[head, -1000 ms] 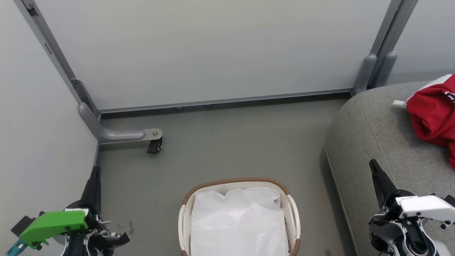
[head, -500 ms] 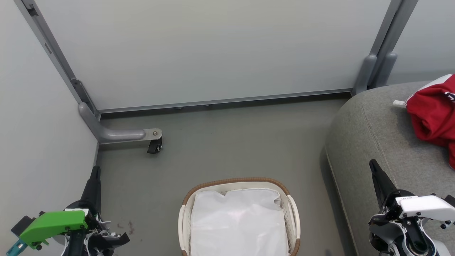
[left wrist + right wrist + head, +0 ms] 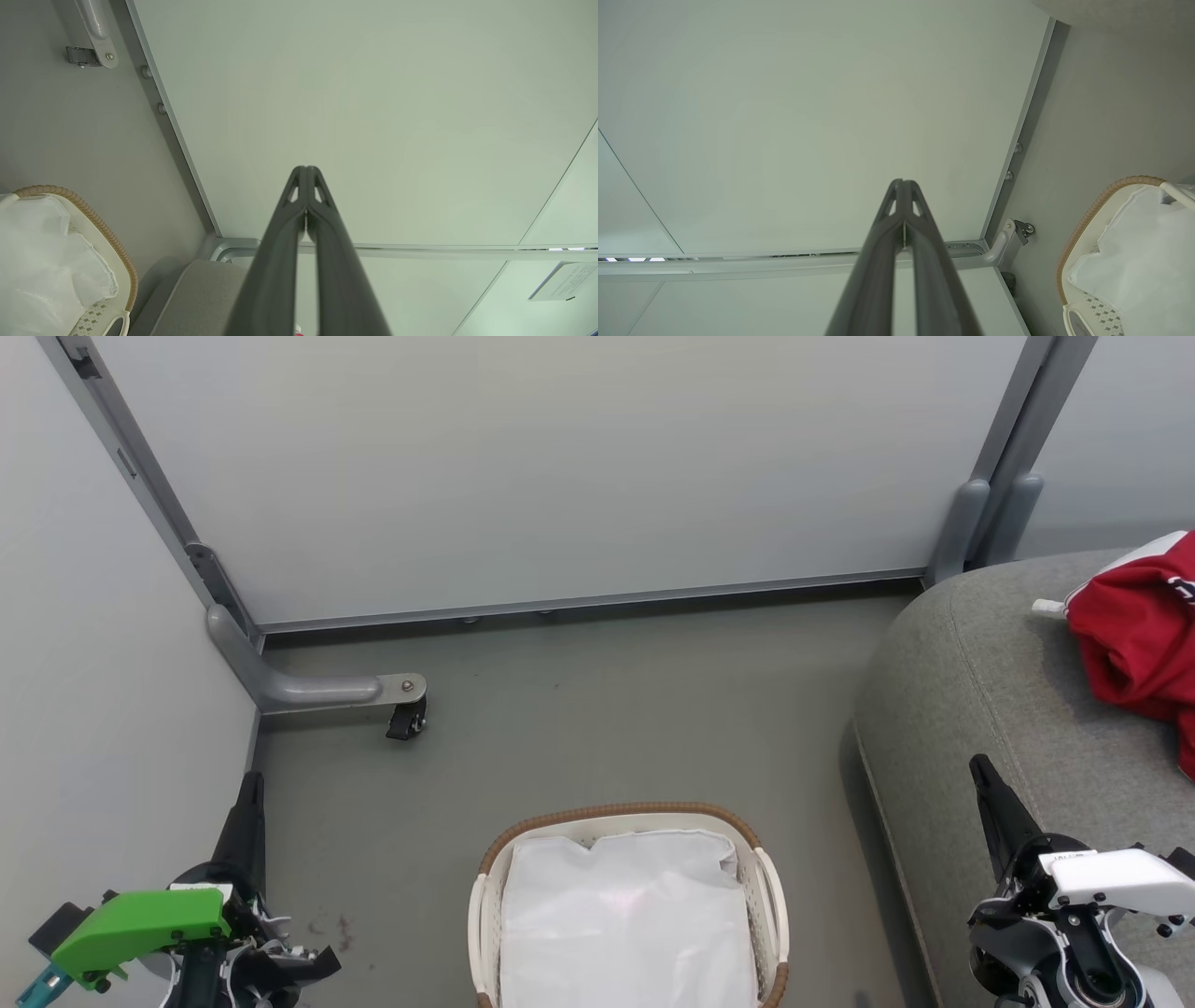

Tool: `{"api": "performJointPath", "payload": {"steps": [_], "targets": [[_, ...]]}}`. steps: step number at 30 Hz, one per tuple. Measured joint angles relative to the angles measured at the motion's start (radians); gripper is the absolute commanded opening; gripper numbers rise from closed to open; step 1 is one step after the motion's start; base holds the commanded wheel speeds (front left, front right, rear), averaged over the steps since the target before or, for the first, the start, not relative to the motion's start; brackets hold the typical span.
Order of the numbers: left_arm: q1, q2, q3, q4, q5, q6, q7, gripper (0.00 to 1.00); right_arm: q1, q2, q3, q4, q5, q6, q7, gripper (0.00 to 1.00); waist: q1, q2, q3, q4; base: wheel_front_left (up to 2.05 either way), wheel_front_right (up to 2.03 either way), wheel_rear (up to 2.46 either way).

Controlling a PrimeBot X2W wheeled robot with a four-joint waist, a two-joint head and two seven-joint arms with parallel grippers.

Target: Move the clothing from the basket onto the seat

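The red clothing [image 3: 1139, 644] with white trim lies bunched on the grey seat [image 3: 990, 691] at the right edge of the head view. On the floor at bottom centre stands the white basket [image 3: 761, 882] with its brown woven rim, and inside it I see just the white liner cloth [image 3: 625, 915]. My left gripper [image 3: 250, 786] rests shut at the lower left, well left of the basket. Shut too, my right gripper [image 3: 980, 767] sits at the lower right over the seat's front edge. In the wrist views the left gripper [image 3: 306, 169] and the right gripper [image 3: 903, 182] both have fingertips pressed together, holding nothing.
Pale partition panels [image 3: 523, 467] close off the back and left. A grey metal foot with a small black caster [image 3: 407, 719] juts onto the floor at left. Bare grey floor [image 3: 607, 709] lies between the basket and the panels.
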State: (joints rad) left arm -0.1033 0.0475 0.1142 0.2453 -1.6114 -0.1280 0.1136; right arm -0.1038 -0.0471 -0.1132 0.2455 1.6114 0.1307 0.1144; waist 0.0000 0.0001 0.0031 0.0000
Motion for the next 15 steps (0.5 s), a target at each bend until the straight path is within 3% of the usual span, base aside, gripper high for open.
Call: {"api": "performJointPath", "payload": {"steps": [15], "targets": [[0.000,0.000,0.000,0.000,0.000,0.000,0.000,0.00,0.000,0.000,0.000,0.000,0.000,0.000,0.000,0.00,0.0000,0.0000,0.000,0.000,0.00,0.00,0.00]]}}
